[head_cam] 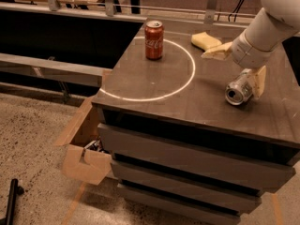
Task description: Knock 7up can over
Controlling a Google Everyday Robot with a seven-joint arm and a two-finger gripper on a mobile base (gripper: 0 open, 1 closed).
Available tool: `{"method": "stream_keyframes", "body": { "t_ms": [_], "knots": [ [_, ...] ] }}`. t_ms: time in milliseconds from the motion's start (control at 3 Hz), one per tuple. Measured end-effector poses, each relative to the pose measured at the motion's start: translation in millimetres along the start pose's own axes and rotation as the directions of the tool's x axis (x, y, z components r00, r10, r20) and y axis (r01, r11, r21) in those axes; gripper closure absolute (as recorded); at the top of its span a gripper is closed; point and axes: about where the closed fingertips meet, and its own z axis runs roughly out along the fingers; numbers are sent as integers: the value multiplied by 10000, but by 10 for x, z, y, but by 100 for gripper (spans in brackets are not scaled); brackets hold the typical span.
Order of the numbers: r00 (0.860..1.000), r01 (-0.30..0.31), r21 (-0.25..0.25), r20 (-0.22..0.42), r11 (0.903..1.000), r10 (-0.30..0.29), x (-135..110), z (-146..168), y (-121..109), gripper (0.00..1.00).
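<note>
Camera view: the 7up can (238, 87) lies tipped on its side on the dark table (201, 104). It is outside the white ring (140, 99) painted on the top, at about 4 o'clock from the ring's centre and near the table's right side. Its silver pull-tab end faces the camera, turned toward 7 o'clock.

The gripper (232, 74) hangs just above and behind the can, at the end of a white arm (276, 18) that comes in from 2 o'clock. Its two pale yellow fingers (216, 52) are spread wide and clamp nothing. One points toward 9 o'clock, over the table. The other points down toward 6 o'clock, right against the can's right side, though whether it touches the can is hard to tell.

A red cola can (153, 40) stands upright at about 12 o'clock on the ring, on or just inside the line, well apart from the silver can. A yellow sponge (205, 40) lies outside the ring at about 2 o'clock, just beyond the leftward finger.

Below the tabletop the front shows stacked drawer-like bands. At 8 o'clock from the table, an open cardboard box (84, 165) sits against its lower left corner on the speckled floor (33, 139).
</note>
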Motion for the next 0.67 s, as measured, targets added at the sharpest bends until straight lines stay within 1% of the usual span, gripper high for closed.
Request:
{"method": "stream_keyframes", "body": {
  "t_ms": [333, 667],
  "knots": [
    [9997, -250, 105, -34, 9996, 250, 21, -54, 56, 0],
    [9964, -809, 0, -264, 9967, 808, 117, -165, 276, 0]
  ]
}}
